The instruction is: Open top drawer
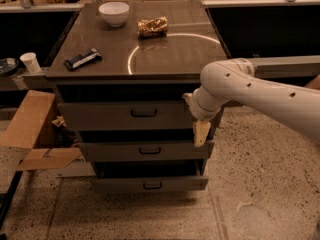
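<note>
Approach step, I judge — cream gripper [201, 133], open or closed I cannot tell, hangs by the right end of the grey metal top drawer [100, 116] — it must pull the drawer open next

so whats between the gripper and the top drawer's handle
Only bare drawer front. In the camera view the gripper hangs by the right end of the top drawer, with grey panel running across to its handle.

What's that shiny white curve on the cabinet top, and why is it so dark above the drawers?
Camera view: the curve looks like lamp glare on the glossy cabinet top. Also in the camera view, shadow fills the gaps above each drawer, the top drawer included. The hand hangs lit at that drawer's right end.
</note>
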You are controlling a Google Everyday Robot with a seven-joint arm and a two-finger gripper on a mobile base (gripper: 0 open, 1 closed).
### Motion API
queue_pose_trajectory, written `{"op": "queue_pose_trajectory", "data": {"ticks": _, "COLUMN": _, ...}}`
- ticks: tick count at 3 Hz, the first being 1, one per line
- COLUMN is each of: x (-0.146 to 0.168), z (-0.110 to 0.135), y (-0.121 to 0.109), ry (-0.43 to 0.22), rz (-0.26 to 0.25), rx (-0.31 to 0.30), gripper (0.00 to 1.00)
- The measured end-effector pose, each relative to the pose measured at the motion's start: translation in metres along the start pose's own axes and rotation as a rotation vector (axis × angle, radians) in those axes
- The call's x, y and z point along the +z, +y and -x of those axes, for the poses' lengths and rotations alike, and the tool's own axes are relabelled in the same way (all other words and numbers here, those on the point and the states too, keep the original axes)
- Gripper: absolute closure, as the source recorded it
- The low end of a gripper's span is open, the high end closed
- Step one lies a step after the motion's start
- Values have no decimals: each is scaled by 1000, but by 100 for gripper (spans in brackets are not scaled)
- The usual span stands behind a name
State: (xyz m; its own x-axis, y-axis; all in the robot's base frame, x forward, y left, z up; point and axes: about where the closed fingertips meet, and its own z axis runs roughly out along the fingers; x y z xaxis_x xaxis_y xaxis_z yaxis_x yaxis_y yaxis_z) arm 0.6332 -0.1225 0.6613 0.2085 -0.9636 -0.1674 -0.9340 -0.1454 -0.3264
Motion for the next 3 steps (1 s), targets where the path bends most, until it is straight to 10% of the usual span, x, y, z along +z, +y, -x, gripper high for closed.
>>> {"op": "queue_pose_trajectory", "data": {"ticks": 1, "x": 18, "z": -2, "y": -11, "ry": 0, "rz": 11, "rx": -6, "gripper": 0}}
{"op": "queue_pose_trajectory", "data": {"ticks": 3, "x": 21, "z": 9, "y": -18, "ry": -32, "rz": 17, "rx": -15, "gripper": 39}}
